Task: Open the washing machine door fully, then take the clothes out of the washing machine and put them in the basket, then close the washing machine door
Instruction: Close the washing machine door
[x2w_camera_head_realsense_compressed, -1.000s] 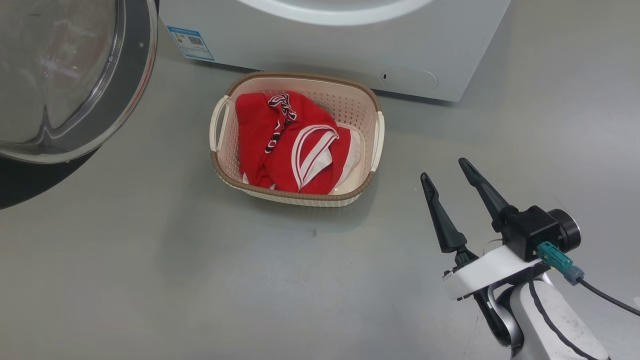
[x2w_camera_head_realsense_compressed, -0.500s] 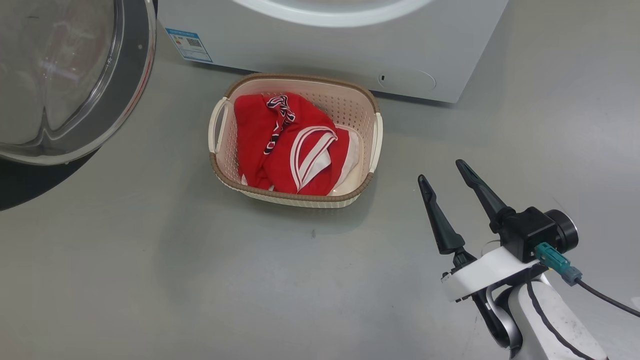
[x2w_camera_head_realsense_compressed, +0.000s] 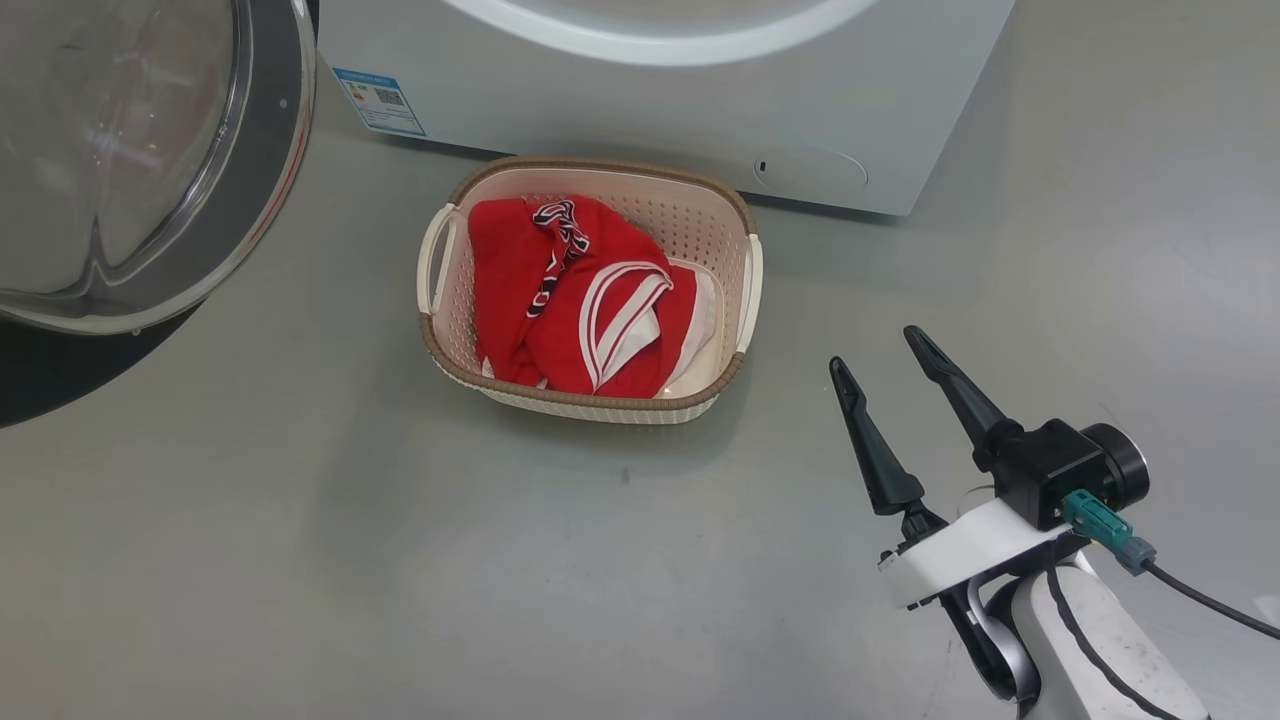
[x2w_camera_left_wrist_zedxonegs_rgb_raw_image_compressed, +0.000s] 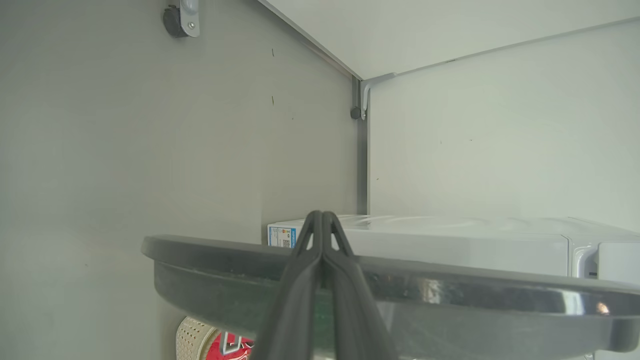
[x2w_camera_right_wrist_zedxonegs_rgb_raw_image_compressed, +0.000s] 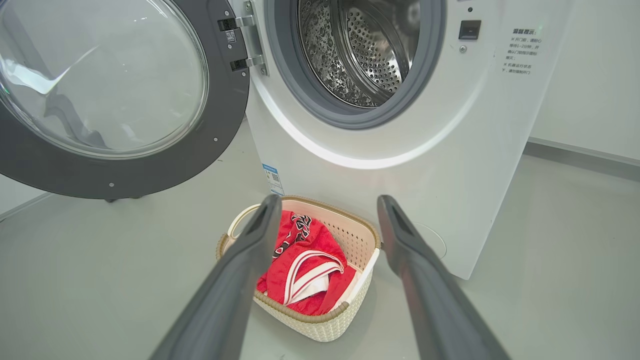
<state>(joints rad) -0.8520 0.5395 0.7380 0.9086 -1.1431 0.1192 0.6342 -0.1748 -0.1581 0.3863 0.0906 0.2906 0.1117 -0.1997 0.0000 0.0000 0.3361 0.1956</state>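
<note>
Since the red jerseys (x2w_camera_head_realsense_compressed: 585, 300) lie heaped inside the cream basket (x2w_camera_head_realsense_compressed: 600, 408) on the floor, just in front of the washing machine (x2w_camera_head_realsense_compressed: 700, 110), and the perforated drum (x2w_camera_right_wrist_zedxonegs_rgb_raw_image_compressed: 360, 45) looks bare from the right wrist view, what remains, as I judge it, is shutting the washing machine door (x2w_camera_head_realsense_compressed: 285, 150). That door stands swung wide on the robot's left.

The left gripper (x2w_camera_left_wrist_zedxonegs_rgb_raw_image_compressed: 322, 216), fingers pressed together and holding nothing, sits at the door's dark edge. Whether it touches that edge I cannot tell. The right gripper (x2w_camera_head_realsense_compressed: 873, 349) hangs with fingers apart and empty, to the right of the basket and clear of it.

Three things could go wrong:
- A push from closed fingertips could slide off the glossy curved rim, leaving the door half-shut or unlatched.
- The basket sits close to the door's swing path, so its near handle might be clipped if the door's lower edge runs low.
- A jersey deep in the drum, hidden from view, would be shut inside.
</note>
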